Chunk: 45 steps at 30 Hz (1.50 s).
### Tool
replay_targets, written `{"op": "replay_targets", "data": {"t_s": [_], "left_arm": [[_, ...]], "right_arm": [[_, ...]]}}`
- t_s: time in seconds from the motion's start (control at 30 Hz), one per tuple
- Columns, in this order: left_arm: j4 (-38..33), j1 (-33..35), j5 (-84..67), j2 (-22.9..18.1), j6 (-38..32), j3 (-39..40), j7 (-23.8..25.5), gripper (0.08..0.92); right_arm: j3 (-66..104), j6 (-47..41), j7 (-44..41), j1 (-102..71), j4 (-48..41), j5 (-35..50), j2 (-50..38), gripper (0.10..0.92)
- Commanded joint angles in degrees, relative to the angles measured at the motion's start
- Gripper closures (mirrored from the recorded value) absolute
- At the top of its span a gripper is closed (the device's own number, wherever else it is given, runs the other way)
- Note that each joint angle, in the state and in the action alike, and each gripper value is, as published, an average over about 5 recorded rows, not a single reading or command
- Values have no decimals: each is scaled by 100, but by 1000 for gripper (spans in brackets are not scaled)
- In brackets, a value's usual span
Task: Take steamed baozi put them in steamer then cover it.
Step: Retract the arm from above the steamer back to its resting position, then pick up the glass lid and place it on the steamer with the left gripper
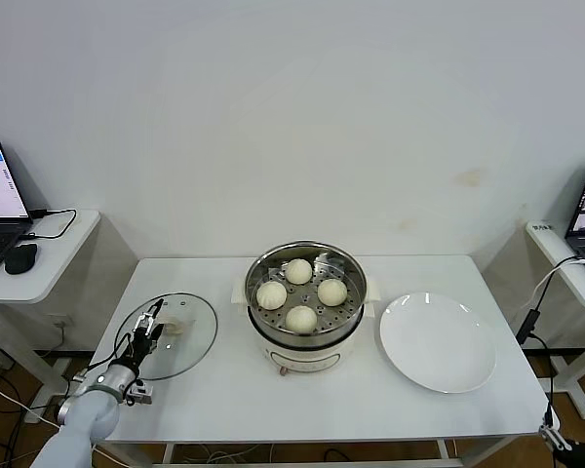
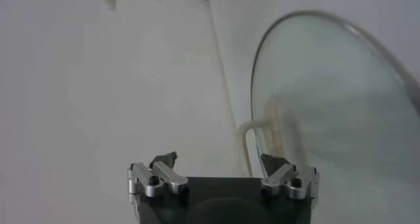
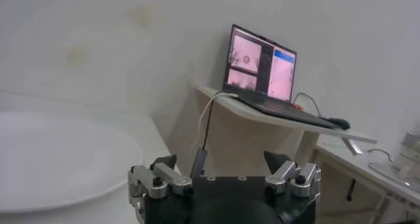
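White table [image 1: 224, 409]: left pincer [image 1: 154, 322] open over cover's [image 1: 190, 336] edge.

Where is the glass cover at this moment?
In the head view the cover lies flat on the table, on the robot's left of the steamer, with the open left claw over it.

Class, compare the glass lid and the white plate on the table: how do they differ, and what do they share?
The glass lid is clear with a metal rim; the white plate is opaque. The lid has a cream handle; the plate has none. The lid lies left of the steamer, the plate right. Both are round and lie flat on the table.
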Motion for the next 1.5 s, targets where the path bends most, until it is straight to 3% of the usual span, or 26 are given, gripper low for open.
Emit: {"op": "replay_targets", "data": {"t_s": [0.03, 0.5, 1.07, 1.27, 1.5], "left_arm": [[548, -656, 111, -50, -24, 145, 44, 177], [764, -779, -186, -120, -72, 283, 180, 211], [458, -343, -641, -104, -118, 40, 60, 694], [-575, 230, -992, 112, 256, -184, 155, 843], [-2588, 946, -1928, 709, 1626, -473, 908, 856]], "right_arm": [[55, 30, 7, 3, -129, -79, 33, 203], [50, 52, -19, 18, -191, -166, 32, 203], [-58, 94, -51, -4, -174, -310, 24, 203], [-162, 141, -74, -55, -93, -361, -6, 203], [-405, 241, -93, -137, 23, -474, -39, 203]]}}
